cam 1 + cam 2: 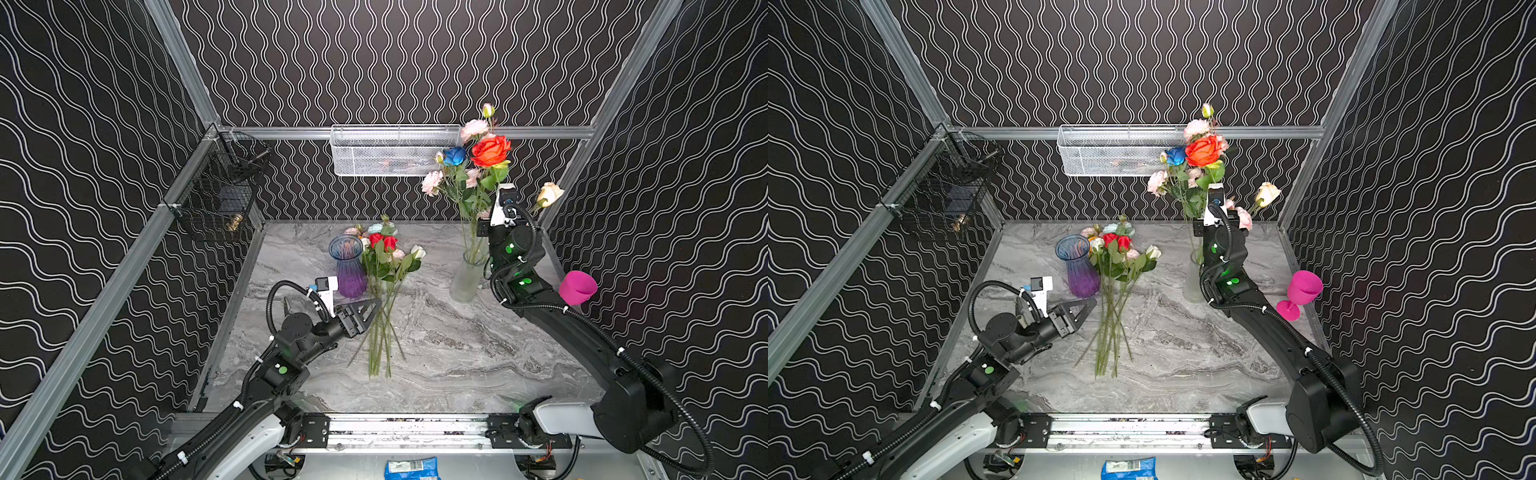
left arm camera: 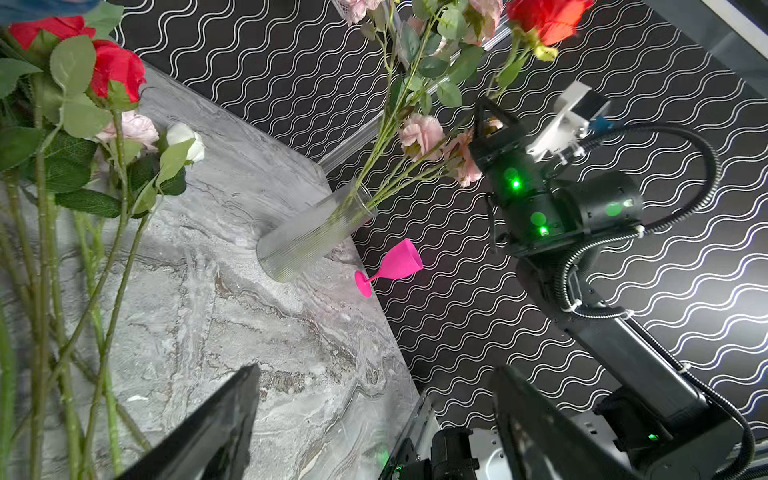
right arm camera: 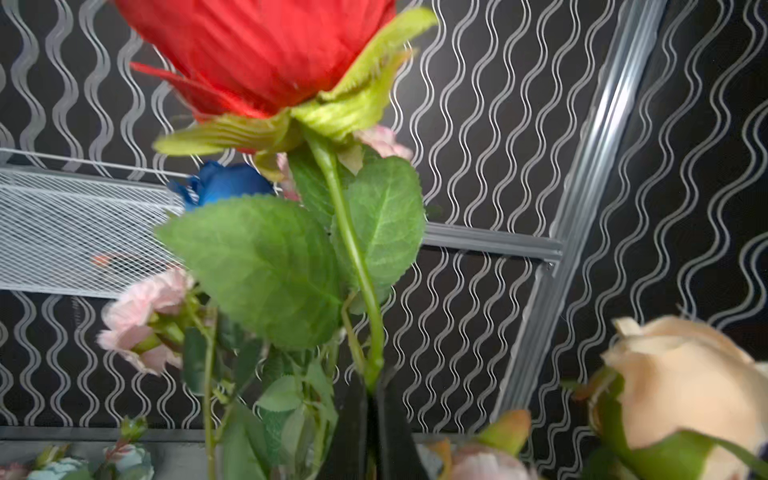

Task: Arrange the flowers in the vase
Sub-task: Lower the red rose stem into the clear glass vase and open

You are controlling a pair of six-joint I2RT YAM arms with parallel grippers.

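- Both top views take in the whole table [image 1: 457,353]. Loose flowers [image 1: 384,286] lie bundled at its middle, with blooms toward the far edge and cut ends toward the near edge.
- A purple vase [image 1: 348,266] stands just left of those blooms.
- The clear vase [image 1: 467,278] stands near the far right corner and holds pink sprays and a blue rose [image 1: 455,156].
- Only the right wrist view shows the grip. The right gripper [image 3: 372,411] is clenched on the green stem of the orange rose [image 3: 266,54], below its leaves. In the top views the wrist camera hides those fingers.
- The left wrist view shows stems entering the clear vase's mouth. I cannot tell whether the orange rose's stem reaches it.
- The left gripper [image 2: 374,428] is released, jaws wide apart with nothing between them. The top views place it just left of the loose stems, nearer than the purple vase.
- A pink goblet [image 1: 1302,291] stands at the right edge. The arm hides its foot in a top view.
- A cream rose [image 3: 685,374] fills a corner of the right wrist view.
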